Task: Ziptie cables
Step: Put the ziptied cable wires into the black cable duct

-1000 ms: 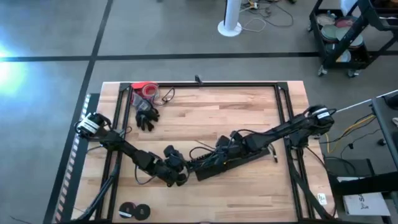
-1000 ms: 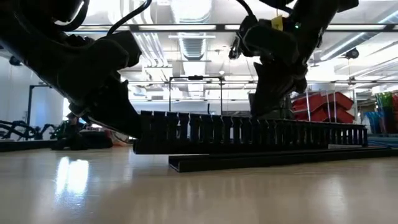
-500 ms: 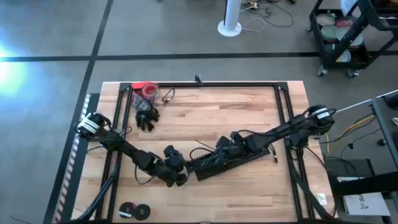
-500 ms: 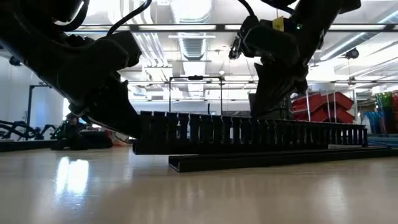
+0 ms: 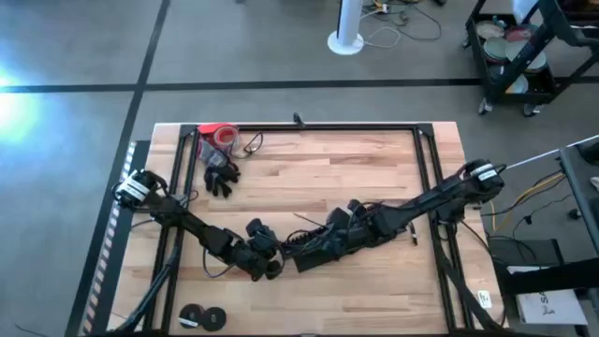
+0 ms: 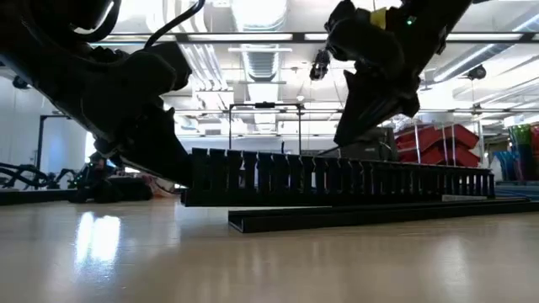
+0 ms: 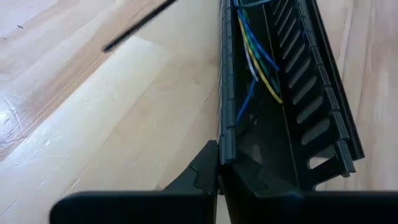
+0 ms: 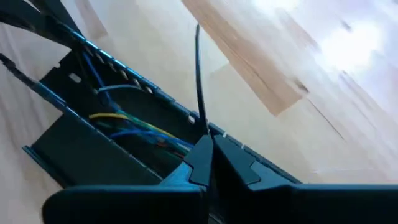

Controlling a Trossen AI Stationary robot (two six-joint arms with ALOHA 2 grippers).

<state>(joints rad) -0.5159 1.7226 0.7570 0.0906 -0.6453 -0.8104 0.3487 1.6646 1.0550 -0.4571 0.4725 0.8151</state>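
Left hand (image 7: 219, 177) clamped on slotted duct (image 7: 283, 93) wall near table (image 5: 309, 178) middle; right hand (image 8: 208, 165) pinching thin zip tie (image 8: 199, 74) above cables (image 8: 134, 127).

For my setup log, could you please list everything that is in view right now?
slotted duct: one, black, table middle, left end pinched by left tool
cables: several, blue, yellow and white, inside the duct
zip tie: one, black, thin, sticking out of the right tool
flat strip: one, black, beside the duct
glove: one, black, far left
tape rolls: two, black, near edge
table: one, light wood
left tool: black, shut on duct wall
right tool: black, over duct
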